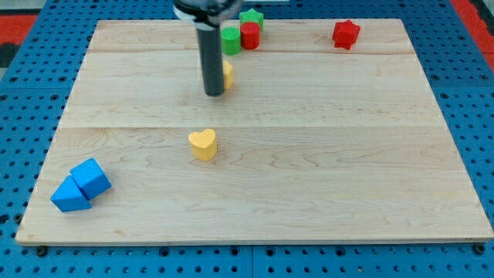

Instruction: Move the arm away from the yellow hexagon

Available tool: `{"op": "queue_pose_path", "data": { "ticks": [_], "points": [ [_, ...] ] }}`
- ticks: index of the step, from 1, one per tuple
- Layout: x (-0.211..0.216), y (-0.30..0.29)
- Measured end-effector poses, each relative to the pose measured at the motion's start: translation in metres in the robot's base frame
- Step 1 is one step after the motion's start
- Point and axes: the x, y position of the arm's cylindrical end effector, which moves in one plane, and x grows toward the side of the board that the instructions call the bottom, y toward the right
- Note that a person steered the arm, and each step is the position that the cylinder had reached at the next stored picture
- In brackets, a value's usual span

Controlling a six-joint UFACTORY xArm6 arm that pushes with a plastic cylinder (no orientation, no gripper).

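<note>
The yellow hexagon (228,74) lies in the upper part of the wooden board (324,154), a little to the view's left of the middle. Only a small piece of it shows, a warm yellow edge, because the dark rod stands in front of it, so its shape cannot be made out well. My tip (214,94) rests on the board just beside this block, at its left and lower side, maybe touching it; I cannot tell. The rod has no jaws, so there is nothing open or closed.

Just above are a green cylinder (231,40) and a red cylinder (250,35), touching each other, with a green star (252,18) behind them. A red star (346,34) sits far to the view's right. A yellow heart (203,144) lies below the tip, well apart. At the bottom left are a blue cube (92,177) and a blue triangle (69,195), touching.
</note>
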Motion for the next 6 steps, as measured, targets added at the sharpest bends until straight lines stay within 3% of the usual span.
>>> {"op": "queue_pose_path", "data": {
  "ticks": [1, 2, 3, 4, 5, 6],
  "points": [
    [0.000, 0.047],
    [-0.041, 0.027],
    [0.015, 0.026],
    [0.004, -0.058],
    [-0.029, -0.052],
    [-0.019, 0.000]
  ]
}}
